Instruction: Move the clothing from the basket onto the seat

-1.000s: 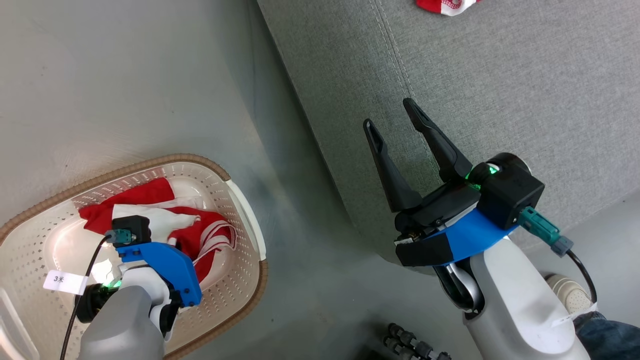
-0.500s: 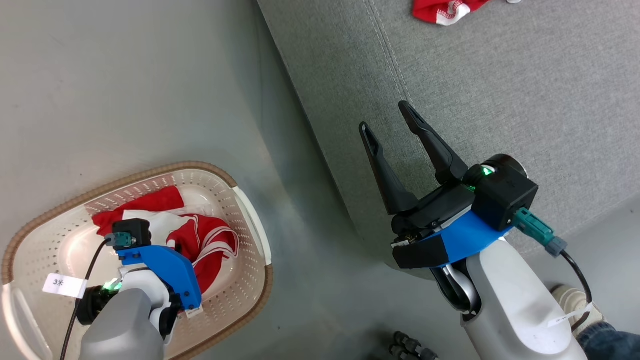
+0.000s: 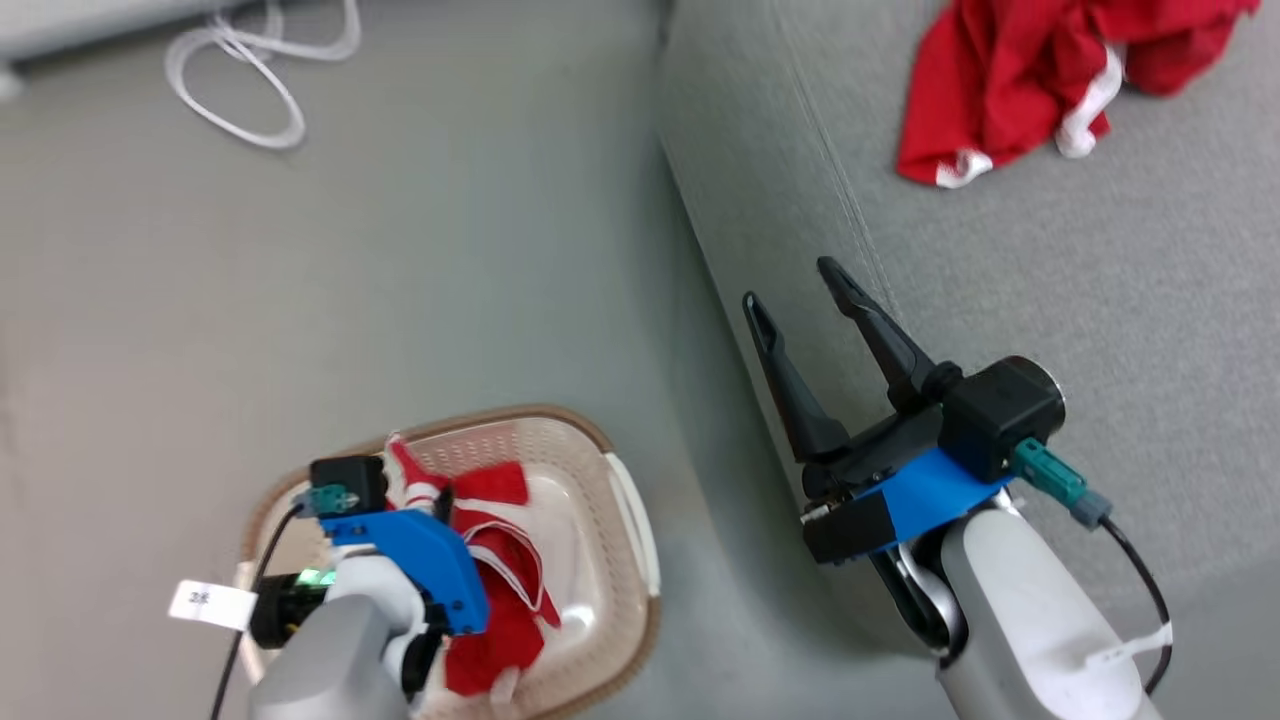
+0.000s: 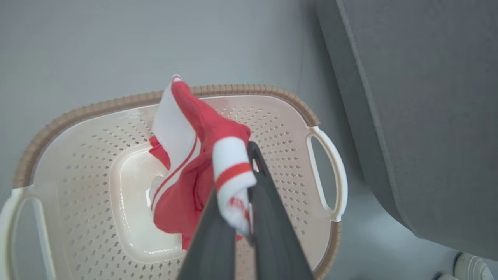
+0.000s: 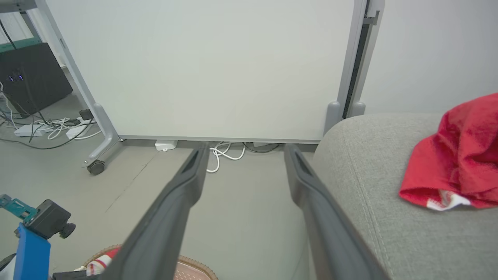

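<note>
The cream basket (image 4: 97, 107) with its brown rim stands on the floor beside the grey seat (image 3: 1050, 280). My left gripper (image 4: 243, 182) hangs over the basket, shut on a bunched fold of the red garment with white stripes (image 4: 186, 128), which is lifted partly off the basket floor. In the head view this garment (image 3: 500, 590) drapes below my left wrist. The plain red garment with white trim (image 3: 1010, 80) lies crumpled on the seat. My right gripper (image 3: 793, 283) is open and holds nothing, at the seat's left edge, well short of that garment.
A white cable loop (image 3: 240, 70) lies on the grey floor at the far left. A white panel on a wheeled stand (image 5: 202, 66) stands behind the seat, with cables and power strips (image 5: 46, 128) at its left foot.
The head camera has pulled back, so the whole picture has shifted. My left gripper has raised the striped garment from where it lay crumpled in the basket. The right gripper stays open.
</note>
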